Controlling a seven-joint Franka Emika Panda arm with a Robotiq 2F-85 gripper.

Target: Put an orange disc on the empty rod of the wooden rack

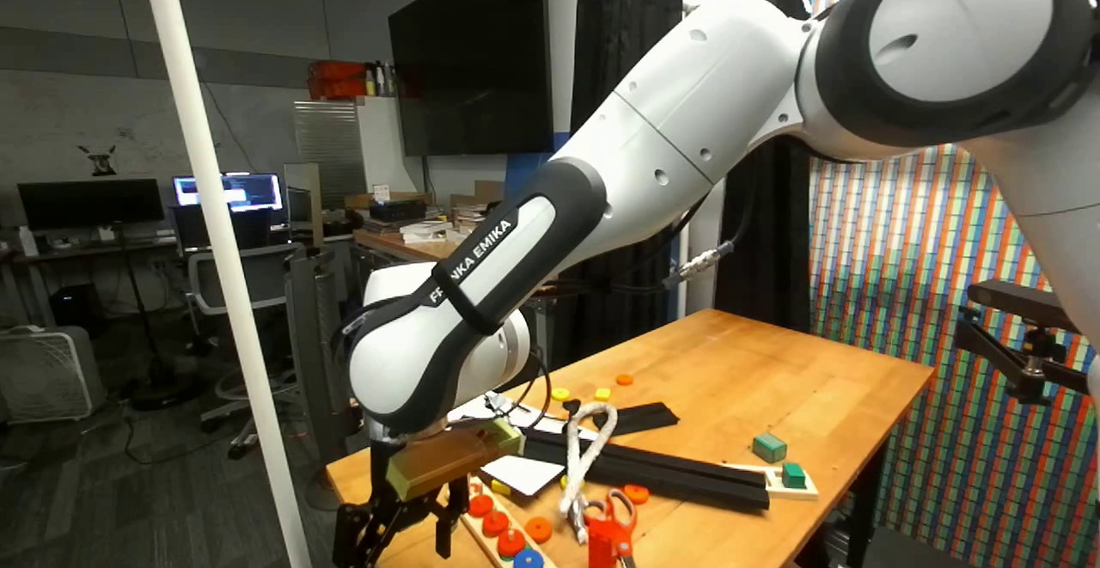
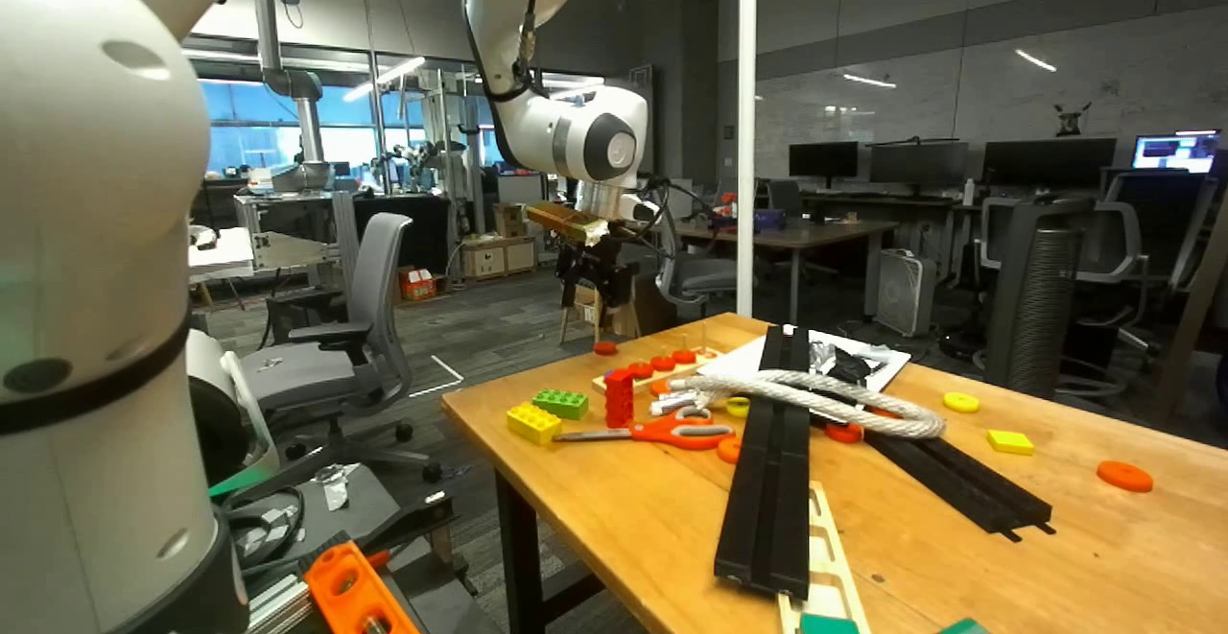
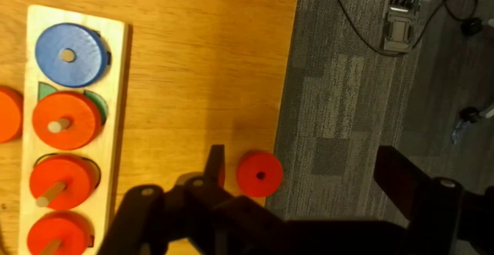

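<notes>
The wooden rack [image 3: 121,54] stands on the left in the wrist view, with a blue disc [image 3: 87,60] and several orange-red discs on its rods. It also shows in both exterior views [image 1: 475,527] [image 2: 600,383]. A bare rod [image 2: 703,335] rises at its far end in an exterior view; the wrist view cuts that end off. A loose orange disc [image 3: 259,174] lies flat at the table edge, also seen in an exterior view [image 2: 605,348]. My gripper [image 3: 301,149] is open and empty above it, the disc nearer the left finger. Another loose orange disc [image 3: 9,114] lies beside the rack.
A red block [image 2: 619,399], orange-handled scissors [image 2: 681,431], yellow brick [image 2: 533,423] and green brick [image 2: 561,404] lie near the rack. A white rope [image 2: 854,404] lies across a long black bar [image 2: 772,481]. The table edge [image 3: 287,62] drops to the floor.
</notes>
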